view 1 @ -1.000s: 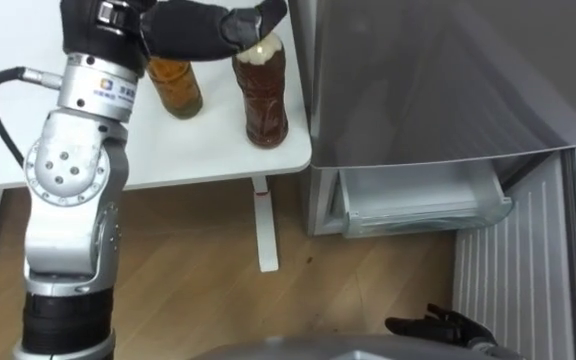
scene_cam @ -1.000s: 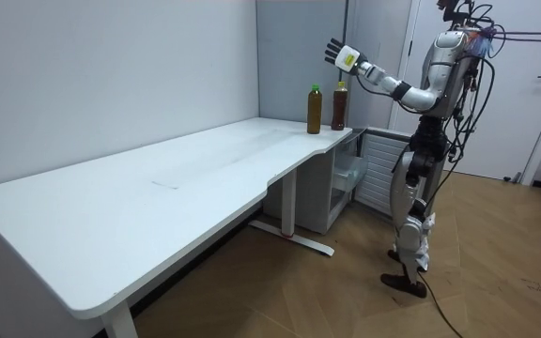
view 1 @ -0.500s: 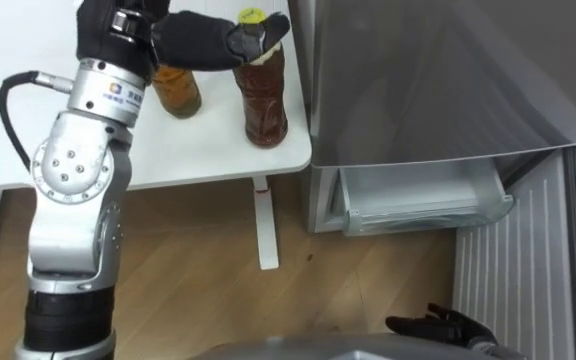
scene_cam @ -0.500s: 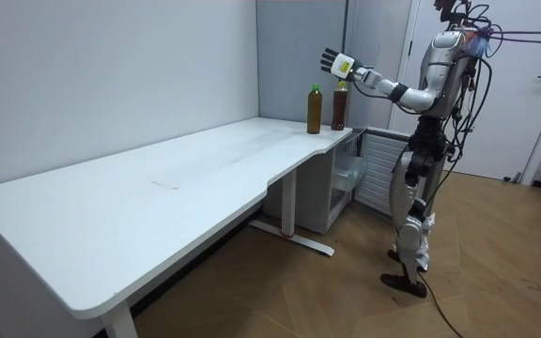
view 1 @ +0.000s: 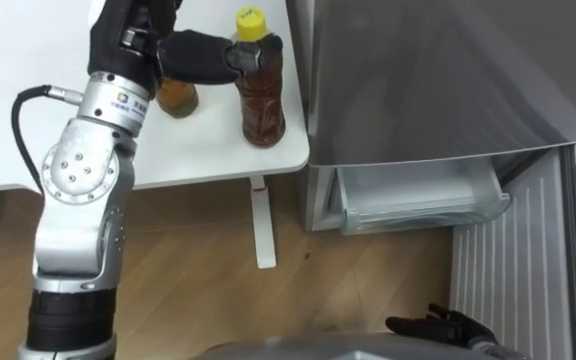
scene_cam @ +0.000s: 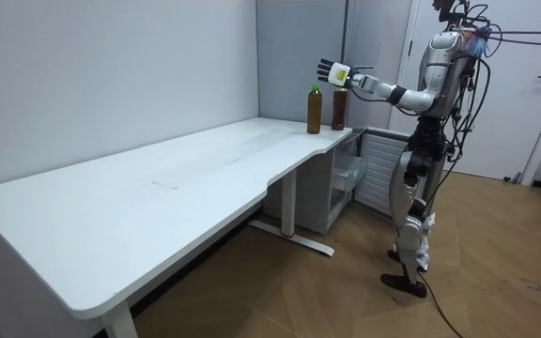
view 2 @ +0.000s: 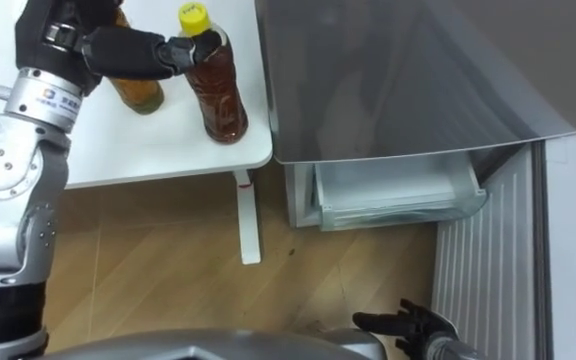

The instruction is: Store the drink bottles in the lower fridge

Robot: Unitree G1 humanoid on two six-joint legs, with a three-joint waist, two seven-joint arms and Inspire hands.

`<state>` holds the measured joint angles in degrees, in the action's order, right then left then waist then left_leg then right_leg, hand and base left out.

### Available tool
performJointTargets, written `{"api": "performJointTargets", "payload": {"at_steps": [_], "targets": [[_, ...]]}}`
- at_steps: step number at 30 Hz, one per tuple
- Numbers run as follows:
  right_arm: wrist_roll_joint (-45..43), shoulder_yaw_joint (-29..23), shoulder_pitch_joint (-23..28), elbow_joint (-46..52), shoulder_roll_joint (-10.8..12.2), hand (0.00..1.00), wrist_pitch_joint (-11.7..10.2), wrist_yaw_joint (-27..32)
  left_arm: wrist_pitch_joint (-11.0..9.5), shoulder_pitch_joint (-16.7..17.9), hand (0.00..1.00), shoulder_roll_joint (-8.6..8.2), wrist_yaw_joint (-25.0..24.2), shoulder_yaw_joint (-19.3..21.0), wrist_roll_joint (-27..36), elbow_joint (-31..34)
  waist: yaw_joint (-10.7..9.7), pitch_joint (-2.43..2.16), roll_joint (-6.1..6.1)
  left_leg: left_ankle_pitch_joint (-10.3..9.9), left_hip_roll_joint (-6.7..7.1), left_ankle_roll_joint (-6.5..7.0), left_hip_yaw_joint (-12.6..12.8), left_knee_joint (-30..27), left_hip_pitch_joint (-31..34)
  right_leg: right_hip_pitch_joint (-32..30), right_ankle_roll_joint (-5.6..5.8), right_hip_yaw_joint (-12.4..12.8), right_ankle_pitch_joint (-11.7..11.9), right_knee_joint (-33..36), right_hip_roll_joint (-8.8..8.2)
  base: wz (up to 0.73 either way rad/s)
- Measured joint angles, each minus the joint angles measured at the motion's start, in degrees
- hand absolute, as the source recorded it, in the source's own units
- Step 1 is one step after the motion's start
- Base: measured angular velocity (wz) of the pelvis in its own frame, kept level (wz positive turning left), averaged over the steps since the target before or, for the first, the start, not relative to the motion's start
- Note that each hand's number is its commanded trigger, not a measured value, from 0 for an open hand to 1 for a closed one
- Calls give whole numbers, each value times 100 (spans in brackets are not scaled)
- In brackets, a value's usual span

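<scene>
Two drink bottles stand on the corner of the white table (view 1: pixel 203 150). The brown one with a yellow cap (view 1: pixel 260 95) is nearest the fridge. The amber one (view 1: pixel 176 97) stands just to its left, partly hidden behind my left hand (view 1: pixel 193 50). That hand hovers at the height of the bottle necks with its fingers spread, its thumb tip against the yellow-capped bottle's neck. In the room view my left hand (scene_cam: pixel 331 69) is stretched out above both bottles (scene_cam: pixel 327 108). My right hand (view 1: pixel 438 324) hangs low by my side, fingers relaxed and holding nothing.
I stand at the table's end beside the grey fridge (view 1: pixel 438 80). Its lower compartment is open, with a clear drawer (view 1: pixel 418 195) showing and the white ribbed door (view 1: pixel 513 270) swung out on the right. Wooden floor lies below, with a table leg (view 1: pixel 264 225).
My left hand has come down and to the left, from over the yellow cap to beside the bottle's neck; the cap now shows. The right hand has not moved.
</scene>
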<state>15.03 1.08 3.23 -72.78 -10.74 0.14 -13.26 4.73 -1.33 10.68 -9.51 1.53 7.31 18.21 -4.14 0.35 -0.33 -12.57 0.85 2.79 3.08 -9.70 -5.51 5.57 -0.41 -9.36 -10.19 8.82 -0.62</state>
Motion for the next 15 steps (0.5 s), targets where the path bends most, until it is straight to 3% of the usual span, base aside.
{"api": "performJointTargets", "payload": {"at_steps": [6, 15], "targets": [[-151, 93, 17, 192, 15, 0, 59, 3, 73, 3, 0, 0, -3, -163, -5, -378, 21, -24, -82, 0, 2, 0, 2, -4, -8, 1, 0, 6, 0, 5, -4, -1], [-213, 150, -1, 190, -2, 0, 63, 19, 72, 1, 0, -27, -16, -296, -2, -566, 15, -37, -47, 0, -3, 0, 1, -1, -5, -3, -5, -2, 3, 12, -4, 0]]}}
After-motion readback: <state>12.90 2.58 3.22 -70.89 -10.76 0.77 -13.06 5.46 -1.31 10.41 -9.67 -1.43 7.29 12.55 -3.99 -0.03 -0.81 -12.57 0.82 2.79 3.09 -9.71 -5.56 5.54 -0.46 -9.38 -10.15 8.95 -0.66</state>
